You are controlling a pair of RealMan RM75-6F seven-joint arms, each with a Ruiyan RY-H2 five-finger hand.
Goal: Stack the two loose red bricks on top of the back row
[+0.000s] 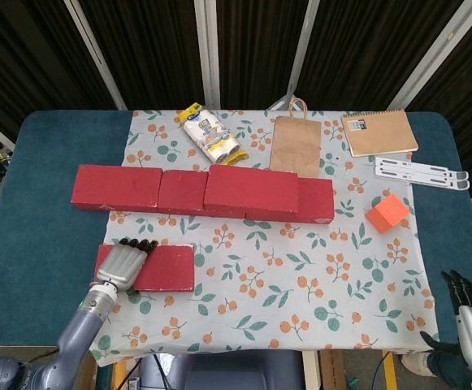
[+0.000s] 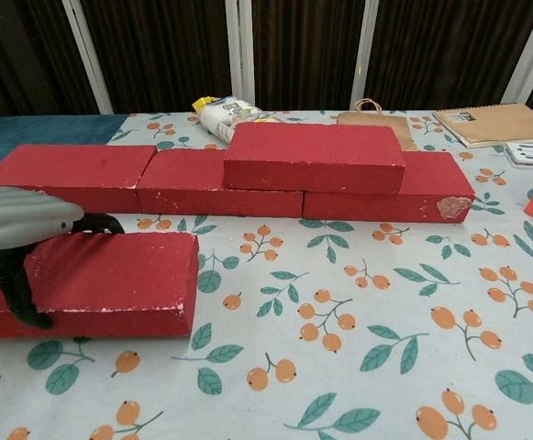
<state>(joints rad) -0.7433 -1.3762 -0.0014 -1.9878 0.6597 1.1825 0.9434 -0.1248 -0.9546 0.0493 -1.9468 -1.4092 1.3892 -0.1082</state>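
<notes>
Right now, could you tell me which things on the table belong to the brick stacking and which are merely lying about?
Part of the job: loose red brick, gripped by the left hand; stacked brick; back row.

Lying about: snack packet, paper bag, notebook, white stand, orange block.

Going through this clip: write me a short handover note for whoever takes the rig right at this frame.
Left robot hand: grips the loose brick at its left end, fingers over the top and thumb on the front face; the brick looks tipped up.
Right robot hand: idle at the table's near right corner, holding nothing.
Back row: three bricks end to end, with one stacked brick already lying across its right half.
Done: first brick stacked.
Left: lift the held brick and set it on the row's bare left part, beside the stacked one.
</notes>
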